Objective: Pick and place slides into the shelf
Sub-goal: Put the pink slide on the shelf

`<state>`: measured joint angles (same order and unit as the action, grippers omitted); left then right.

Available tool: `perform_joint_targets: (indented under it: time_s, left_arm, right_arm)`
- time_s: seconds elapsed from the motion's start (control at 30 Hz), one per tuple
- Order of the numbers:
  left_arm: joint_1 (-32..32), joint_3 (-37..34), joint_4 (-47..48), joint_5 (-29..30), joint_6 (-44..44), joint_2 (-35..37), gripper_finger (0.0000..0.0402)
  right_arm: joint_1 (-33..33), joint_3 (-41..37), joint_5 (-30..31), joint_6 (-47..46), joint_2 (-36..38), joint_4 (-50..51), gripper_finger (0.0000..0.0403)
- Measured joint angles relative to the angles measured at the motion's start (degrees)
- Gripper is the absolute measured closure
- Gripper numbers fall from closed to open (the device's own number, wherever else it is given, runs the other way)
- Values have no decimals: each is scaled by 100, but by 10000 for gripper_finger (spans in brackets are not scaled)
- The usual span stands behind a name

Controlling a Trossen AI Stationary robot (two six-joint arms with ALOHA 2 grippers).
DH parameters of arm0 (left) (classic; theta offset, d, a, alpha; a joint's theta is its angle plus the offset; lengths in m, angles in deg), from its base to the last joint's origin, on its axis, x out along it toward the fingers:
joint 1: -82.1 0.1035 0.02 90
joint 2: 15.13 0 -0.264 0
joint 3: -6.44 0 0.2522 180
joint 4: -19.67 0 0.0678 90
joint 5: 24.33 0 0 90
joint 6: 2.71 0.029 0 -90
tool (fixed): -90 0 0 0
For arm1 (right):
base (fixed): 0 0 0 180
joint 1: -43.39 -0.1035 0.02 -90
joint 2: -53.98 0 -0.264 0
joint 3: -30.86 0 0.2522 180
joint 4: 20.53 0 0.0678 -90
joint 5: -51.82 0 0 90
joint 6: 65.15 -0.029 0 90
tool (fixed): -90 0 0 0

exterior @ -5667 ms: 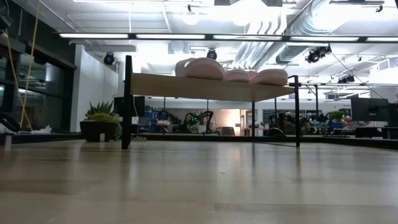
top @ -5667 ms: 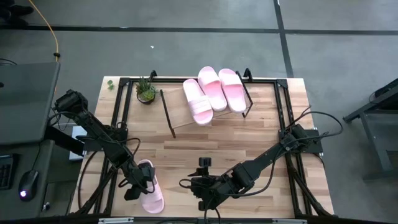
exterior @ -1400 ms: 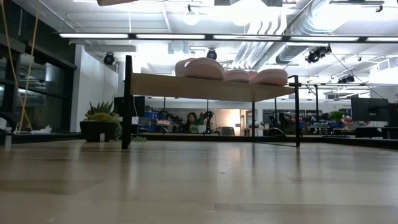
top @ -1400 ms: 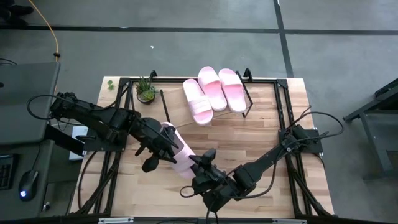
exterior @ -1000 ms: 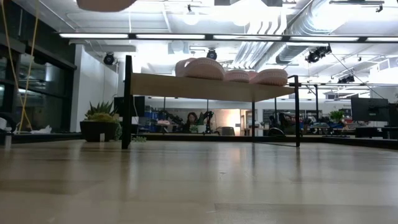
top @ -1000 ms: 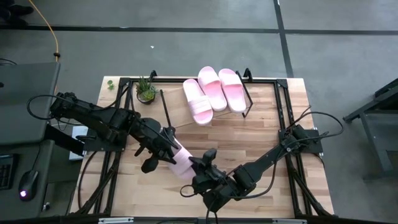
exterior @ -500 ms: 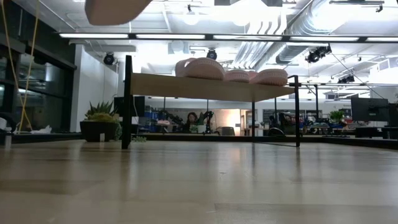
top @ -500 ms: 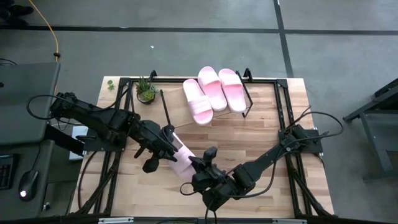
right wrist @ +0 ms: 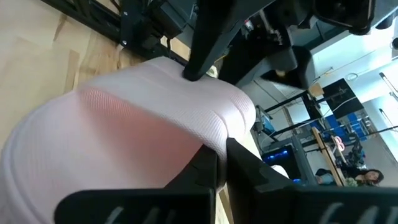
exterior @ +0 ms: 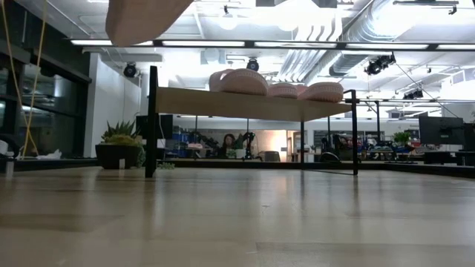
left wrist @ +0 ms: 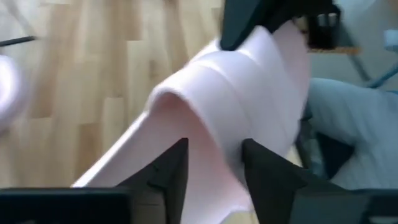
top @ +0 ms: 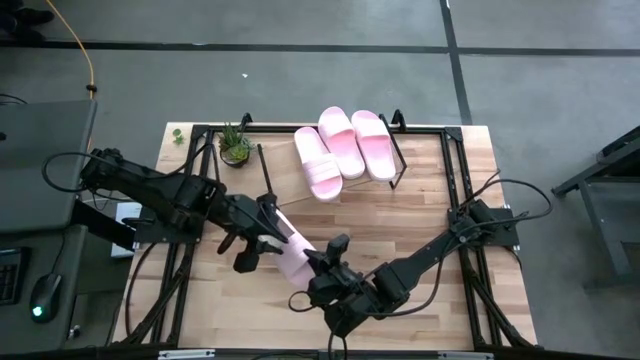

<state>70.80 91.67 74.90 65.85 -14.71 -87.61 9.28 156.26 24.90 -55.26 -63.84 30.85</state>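
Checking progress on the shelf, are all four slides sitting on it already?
No, the high view shows only three slides on the shelf; the fourth slide is up between the two arms over the table.

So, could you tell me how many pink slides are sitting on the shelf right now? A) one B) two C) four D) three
D: the high view shows three slides lying side by side on the shelf, while a fourth slide is up over the table between the left gripper and the right gripper.
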Motion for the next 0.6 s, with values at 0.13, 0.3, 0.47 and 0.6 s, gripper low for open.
perform_joint_targets:
  time_s: [0.13, 0.3, 0.47, 0.6]
  left_arm:
    - [3, 426, 745, 700, 136, 1, 238]
    - [9, 1142, 1737, 1570, 128, 7, 226]
    - [5, 1683, 2168, 1736, 128, 5, 233]
    - [5, 2028, 2458, 1743, 126, 5, 244]
  right_arm:
    - [-5, 0, 158, -47, 0, 78, 402]
    - [-13, 0, 507, -209, 2, 361, 403]
    - [85, 0, 706, -258, 49, 512, 403]
    - [257, 0, 720, -274, 117, 679, 403]
